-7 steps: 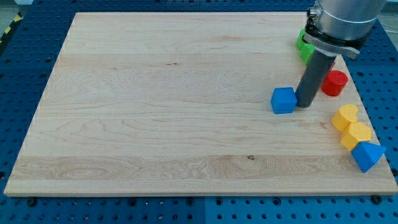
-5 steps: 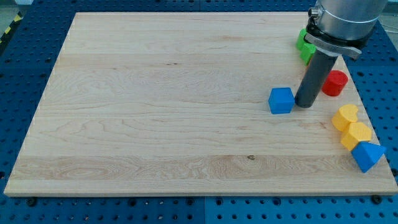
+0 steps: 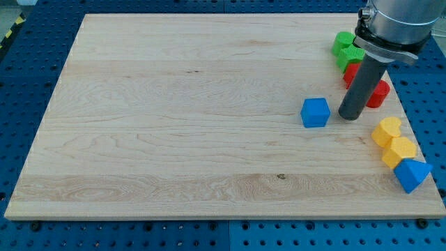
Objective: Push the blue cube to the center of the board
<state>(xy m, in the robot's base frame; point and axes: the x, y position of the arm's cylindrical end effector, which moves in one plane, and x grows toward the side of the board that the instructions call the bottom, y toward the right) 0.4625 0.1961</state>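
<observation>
The blue cube (image 3: 316,112) sits on the wooden board (image 3: 181,118), right of the board's middle. My tip (image 3: 348,115) is down on the board just to the right of the cube, with a small gap between them. The dark rod rises toward the view's top right.
Two green blocks (image 3: 345,49) and red blocks (image 3: 377,94) lie near the board's right edge behind the rod. Two yellow blocks (image 3: 392,141) and a second blue block (image 3: 411,173) sit at the lower right edge.
The blue cube slid slightly left, then stopped. My tip has since drawn back to the right, leaving a gap from the cube.
</observation>
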